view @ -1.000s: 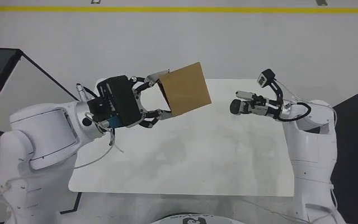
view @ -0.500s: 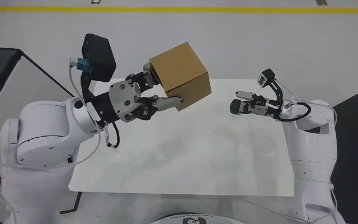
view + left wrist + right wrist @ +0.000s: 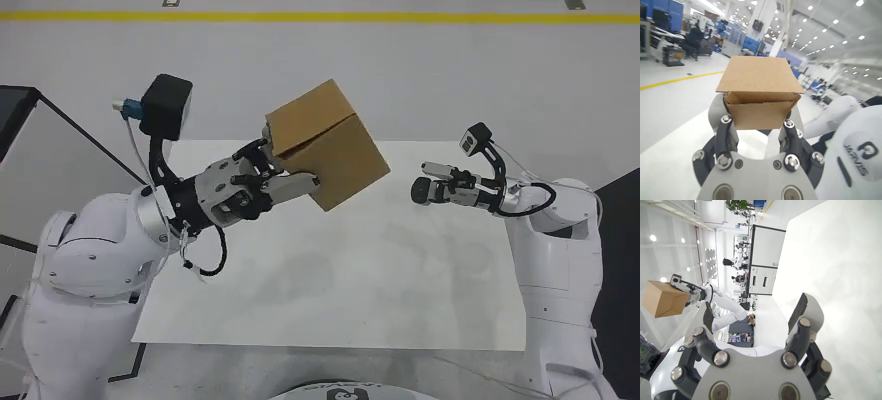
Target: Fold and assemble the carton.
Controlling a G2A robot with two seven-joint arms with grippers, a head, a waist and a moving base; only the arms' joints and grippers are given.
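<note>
A white rounded tabletop [image 3: 400, 300] stands on a pale grey floor [image 3: 450, 80] crossed by a yellow painted line [image 3: 400, 16], with blue storage racks [image 3: 751, 42] and bright round ceiling lamps [image 3: 835, 21] beyond

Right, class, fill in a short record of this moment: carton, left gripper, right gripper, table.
carton: brown cardboard, box-shaped, tilted, in the air above the middle of the table's far edge
left gripper: shut on one end of the carton
right gripper: open, holding nothing, near the table's right edge, apart from the carton
table: white top, rounded corners
</note>
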